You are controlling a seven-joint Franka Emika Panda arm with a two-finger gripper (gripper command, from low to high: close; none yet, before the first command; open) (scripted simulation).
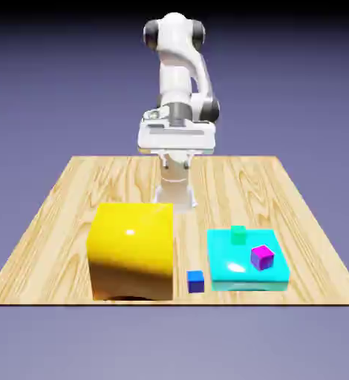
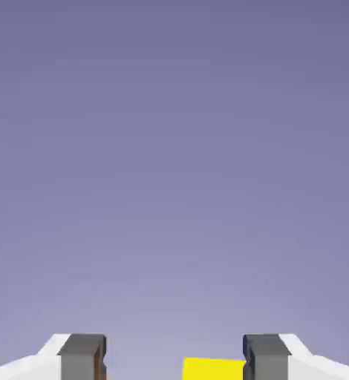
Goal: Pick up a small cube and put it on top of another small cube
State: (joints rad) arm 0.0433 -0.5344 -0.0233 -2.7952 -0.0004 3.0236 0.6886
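Gripper (image 1: 176, 163) spread open, nothing held, in upper middle of exterior view; dark-blue cube (image 1: 196, 281) seen far below, slightly right.

One cube (image 1: 196, 282) between block (image 1: 133, 249) and slab (image 1: 235, 273) — two more cubes (image 1: 238, 234) (image 1: 262, 258) on slab.

the tabletop (image 1: 133, 178) is presenting as pale wood, its grain running in swirled streaks. the yellow block (image 1: 131, 249) is showing a smooth, glossy face and is throwing back a bright highlight. the cyan slab (image 1: 244, 276) is appearing smooth and glossy, also carrying a highlight. the arm (image 1: 175, 52) is displaying a smooth white shell with a plastic-like sheen, its dark joint caps (image 1: 209, 109) reflecting faintly. the small dark-blue cube (image 1: 196, 282) is looking smooth and plain.
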